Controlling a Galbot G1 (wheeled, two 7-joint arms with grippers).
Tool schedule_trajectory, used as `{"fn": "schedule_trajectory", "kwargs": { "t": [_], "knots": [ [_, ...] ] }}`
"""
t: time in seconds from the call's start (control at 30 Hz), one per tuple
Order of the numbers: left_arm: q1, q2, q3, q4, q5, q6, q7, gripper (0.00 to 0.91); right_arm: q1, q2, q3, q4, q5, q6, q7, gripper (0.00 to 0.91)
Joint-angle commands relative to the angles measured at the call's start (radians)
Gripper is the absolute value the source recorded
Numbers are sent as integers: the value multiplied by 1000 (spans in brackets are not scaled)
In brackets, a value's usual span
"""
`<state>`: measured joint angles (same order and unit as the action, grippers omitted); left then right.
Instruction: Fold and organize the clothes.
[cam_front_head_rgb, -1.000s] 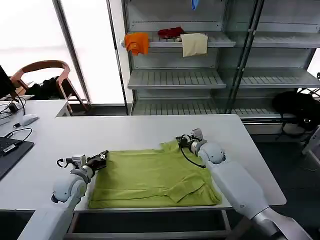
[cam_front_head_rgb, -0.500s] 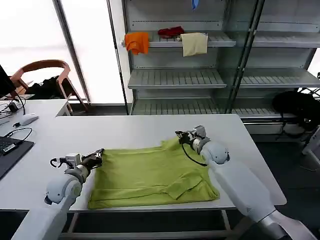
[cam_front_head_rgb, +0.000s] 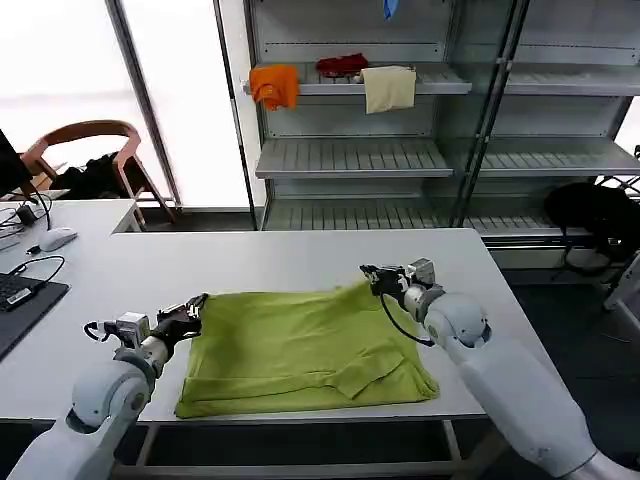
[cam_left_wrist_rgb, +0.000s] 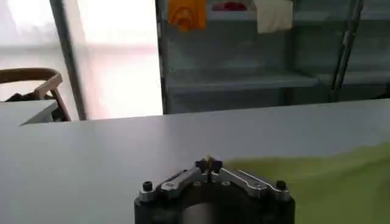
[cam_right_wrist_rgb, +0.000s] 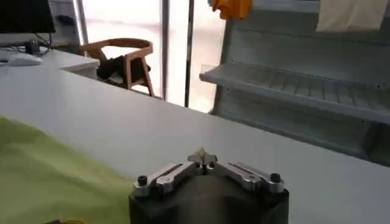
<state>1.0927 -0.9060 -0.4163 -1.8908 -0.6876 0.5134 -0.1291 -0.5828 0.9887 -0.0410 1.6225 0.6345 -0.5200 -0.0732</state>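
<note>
The clothes, one lime-green T-shirt (cam_front_head_rgb: 300, 350), lie spread on the white table (cam_front_head_rgb: 250, 265), with a folded flap near the front right. My left gripper (cam_front_head_rgb: 197, 304) is shut on the shirt's far left corner. My right gripper (cam_front_head_rgb: 368, 272) is shut on its far right corner, and the far hem sags between them. In the left wrist view the left gripper (cam_left_wrist_rgb: 208, 162) pinches a sliver of green cloth, and the shirt (cam_left_wrist_rgb: 341, 182) trails off to one side. The right wrist view has the right gripper (cam_right_wrist_rgb: 202, 156) closed on a green tip beside the shirt (cam_right_wrist_rgb: 49, 176).
Metal shelves behind the table hold an orange cloth (cam_front_head_rgb: 274, 84), a red item (cam_front_head_rgb: 341, 65) and a cream cloth (cam_front_head_rgb: 388, 87). A side desk at the left carries a mouse (cam_front_head_rgb: 57, 238) and cables. A wooden chair (cam_front_head_rgb: 85, 150) stands behind it. The shirt's front hem lies near the table's front edge.
Both arms have risen, each still gripping its corner. The shirt's far hem is now lifted at both corners and sags between them.
</note>
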Motion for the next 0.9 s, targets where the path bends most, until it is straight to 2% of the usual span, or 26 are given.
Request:
{"fn": "schedule_trajectory", "kwargs": {
  "t": [0.03, 0.23, 0.47, 0.67, 0.9],
  "knots": [
    [153, 29, -49, -192, 25, 43, -25, 0, -148, -150, 73, 231, 52, -1, 5, 0],
    [251, 19, -65, -299, 73, 64, -76, 0, -253, -240, 144, 351, 71, 16, 5, 0],
    [361, 0, -71, -372, 152, 64, -144, 0, -395, -289, 195, 460, 70, 31, 22, 0],
    [438, -13, -86, -395, 206, 64, -135, 0, -539, -314, 241, 509, 48, 40, 55, 0],
    [437, -28, -69, -358, 219, 63, -139, 0, -602, -305, 262, 520, 31, 55, 72, 0]
  ]
}}
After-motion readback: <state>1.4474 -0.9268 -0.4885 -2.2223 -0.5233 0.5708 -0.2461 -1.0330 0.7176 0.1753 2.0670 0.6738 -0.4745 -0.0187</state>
